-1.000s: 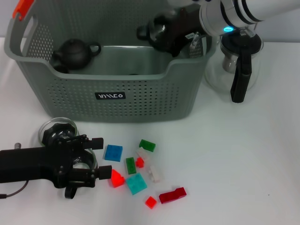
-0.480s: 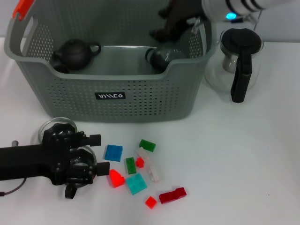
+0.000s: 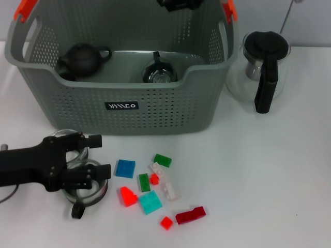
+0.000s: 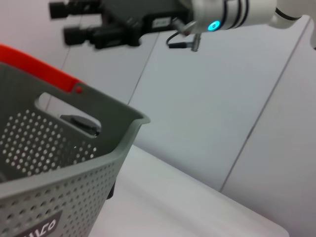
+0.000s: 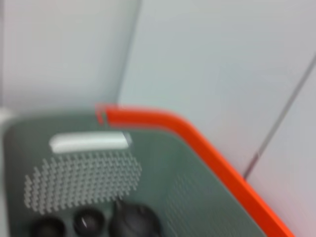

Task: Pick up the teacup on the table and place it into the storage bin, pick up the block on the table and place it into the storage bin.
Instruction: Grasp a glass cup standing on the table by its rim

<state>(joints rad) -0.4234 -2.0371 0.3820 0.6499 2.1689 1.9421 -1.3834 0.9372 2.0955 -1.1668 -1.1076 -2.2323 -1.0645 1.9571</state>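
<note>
The grey storage bin (image 3: pixel 170 111) stands at the back of the white table (image 3: pixel 269 170). A clear glass teacup (image 3: pixel 160 73) lies inside it, next to a black teapot (image 3: pixel 83 58). My right gripper (image 3: pixel 178 4) hangs above the bin's far rim; the left wrist view shows this right gripper (image 4: pixel 66 20) open and holding nothing. At the front left my left gripper (image 3: pixel 102 155) is open, low over the table. A clear glass teacup (image 3: pixel 85 188) sits partly under its lower finger, and another glass cup (image 3: pixel 63 136) sits behind its upper finger. Several coloured blocks lie just right of it, the nearest being a blue block (image 3: pixel 124 168) and a red block (image 3: pixel 128 197).
A clear glass pitcher with a black lid (image 3: pixel 262 64) stands right of the bin. More blocks are scattered at the front centre: green (image 3: pixel 162 159), cyan (image 3: pixel 150 202), a long red one (image 3: pixel 190 215). The right wrist view shows the bin's orange rim (image 5: pixel 197 143) and its inside.
The right gripper let the clear glass teacup go; it now lies in the bin, and the gripper has risen. The left gripper drew back to the left, away from the red block.
</note>
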